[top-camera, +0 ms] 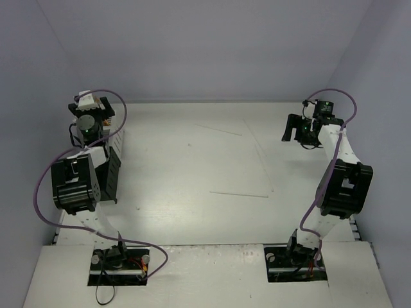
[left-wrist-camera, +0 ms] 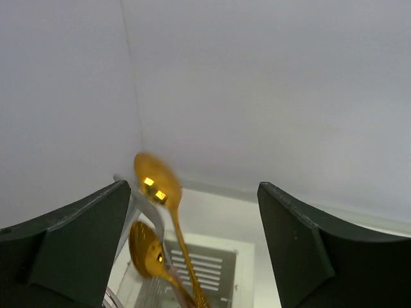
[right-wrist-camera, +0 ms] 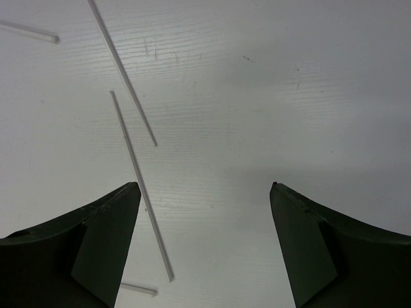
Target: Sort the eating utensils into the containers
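Observation:
My left gripper (left-wrist-camera: 192, 186) is open and hovers over the white slatted container (left-wrist-camera: 212, 266). Two gold spoons stand in that container: the upper spoon (left-wrist-camera: 156, 179) is blurred, and the lower spoon (left-wrist-camera: 144, 247) sits by my left finger. In the top view the left gripper (top-camera: 90, 109) is at the far left, above the white container. My right gripper (right-wrist-camera: 205, 186) is open and empty over bare table. A long thin stick (right-wrist-camera: 141, 186) lies by its left finger, with a second stick (right-wrist-camera: 122, 70) beyond. The right gripper also shows in the top view (top-camera: 297, 131).
More thin sticks lie on the table (top-camera: 239, 194), (top-camera: 218, 129), (top-camera: 260, 157). Short stick ends show in the right wrist view (right-wrist-camera: 29, 30), (right-wrist-camera: 138, 289). Walls close in on the left, back and right. Purple cables loop around both arms.

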`<action>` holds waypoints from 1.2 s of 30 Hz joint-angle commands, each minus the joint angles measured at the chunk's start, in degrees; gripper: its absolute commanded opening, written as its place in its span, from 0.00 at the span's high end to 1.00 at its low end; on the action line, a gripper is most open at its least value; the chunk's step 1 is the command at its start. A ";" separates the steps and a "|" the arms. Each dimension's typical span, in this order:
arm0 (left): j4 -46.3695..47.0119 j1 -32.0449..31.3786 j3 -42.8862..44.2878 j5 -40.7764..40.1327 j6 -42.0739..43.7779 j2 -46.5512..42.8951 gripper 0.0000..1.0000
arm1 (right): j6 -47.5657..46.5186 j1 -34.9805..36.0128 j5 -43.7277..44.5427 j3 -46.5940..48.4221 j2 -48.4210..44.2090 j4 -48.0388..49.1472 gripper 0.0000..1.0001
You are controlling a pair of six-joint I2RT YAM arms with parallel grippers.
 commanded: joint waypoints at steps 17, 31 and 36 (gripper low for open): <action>-101.13 -13.12 49.92 34.18 29.33 -8.64 0.38 | -9.74 6.87 7.53 0.85 -0.78 -1.15 0.29; -110.28 -32.26 37.40 47.87 26.44 -6.30 0.43 | -44.82 17.70 1.38 -12.16 -13.59 -15.75 0.48; -107.40 -30.42 34.84 48.56 20.32 -8.45 0.42 | -49.53 31.01 4.75 -16.02 -13.93 -20.36 0.57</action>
